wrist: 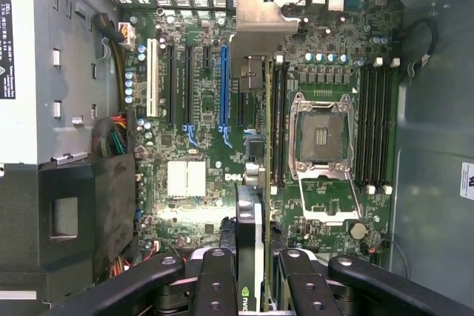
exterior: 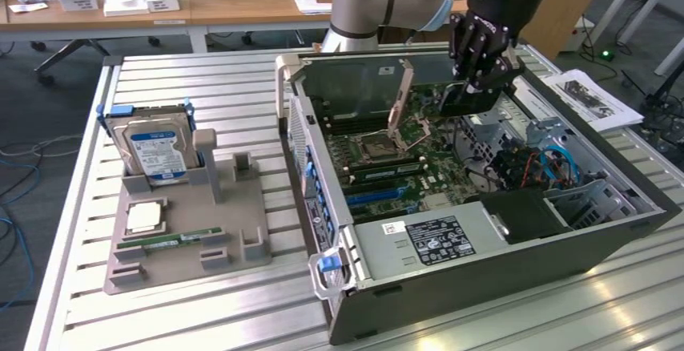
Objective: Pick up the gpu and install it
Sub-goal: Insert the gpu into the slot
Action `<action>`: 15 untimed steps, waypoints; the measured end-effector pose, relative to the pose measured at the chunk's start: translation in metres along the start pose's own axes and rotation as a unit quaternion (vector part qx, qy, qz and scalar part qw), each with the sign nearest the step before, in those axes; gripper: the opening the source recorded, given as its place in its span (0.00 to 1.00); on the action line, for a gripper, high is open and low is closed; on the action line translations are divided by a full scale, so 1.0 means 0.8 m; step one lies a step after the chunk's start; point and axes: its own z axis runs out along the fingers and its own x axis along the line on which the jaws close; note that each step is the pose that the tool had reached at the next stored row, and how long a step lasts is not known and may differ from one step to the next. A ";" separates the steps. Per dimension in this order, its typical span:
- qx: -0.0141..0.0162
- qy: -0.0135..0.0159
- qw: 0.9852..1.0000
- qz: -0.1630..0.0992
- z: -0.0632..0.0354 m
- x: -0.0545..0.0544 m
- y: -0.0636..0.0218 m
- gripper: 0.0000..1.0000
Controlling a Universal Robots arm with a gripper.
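The end effector (wrist: 253, 286), half closed, clamps the thin dark pale-edged gpu card (wrist: 249, 216) edge-on above the green motherboard (wrist: 194, 146) in the open grey computer case (exterior: 598, 243). The card is likely stiff, light and fragile (best held by its edges).

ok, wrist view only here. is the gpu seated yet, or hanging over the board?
Observer: Hanging. In the exterior view the hand holds the gpu above the motherboard, not in a slot.
Operator: what's on the parts tray?
Observer: The tray, on the exterior view's left, holds the hard drive upright, a CPU and a memory stick.
Operator: case orientation?
Observer: The case lies on its side, open face up, on the slatted table.
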 end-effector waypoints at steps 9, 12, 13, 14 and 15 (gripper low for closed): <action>0.000 0.000 1.000 0.000 0.000 0.000 0.002 0.27; 0.000 0.000 1.000 0.000 0.000 0.000 0.002 0.27; 0.000 0.000 1.000 0.000 0.000 0.000 0.002 0.27; 0.000 0.000 1.000 0.000 0.000 0.000 0.002 0.27; 0.000 0.000 1.000 0.000 0.000 0.000 0.003 0.27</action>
